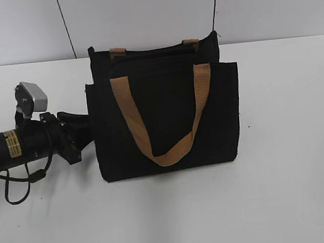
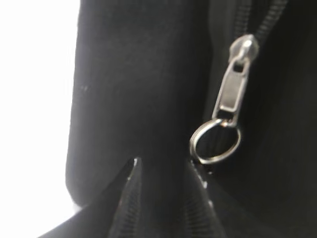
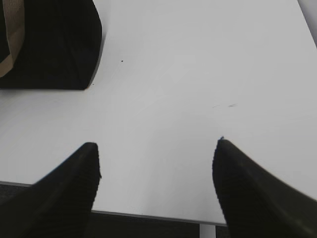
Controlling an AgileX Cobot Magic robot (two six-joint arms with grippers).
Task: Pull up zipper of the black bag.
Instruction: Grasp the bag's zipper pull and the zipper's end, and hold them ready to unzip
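Observation:
The black bag (image 1: 166,109) stands upright on the white table, its tan handle (image 1: 130,121) hanging down the front. My left gripper (image 1: 83,129) is against the bag's left side. In the left wrist view its jaws (image 2: 164,162) are a little apart with black bag fabric (image 2: 133,74) behind them. The silver zipper (image 2: 232,91) hangs on the zip line, and its ring (image 2: 215,143) sits just to the right of the right fingertip, not between the jaws. My right gripper (image 3: 156,146) is wide open and empty over the table, to the right of the bag's corner (image 3: 54,44).
The white table (image 1: 293,172) spreads around the bag, with a pale wall behind. The left arm's cable (image 1: 19,184) loops on the table at the left. The table's front edge (image 3: 148,217) shows under my right gripper.

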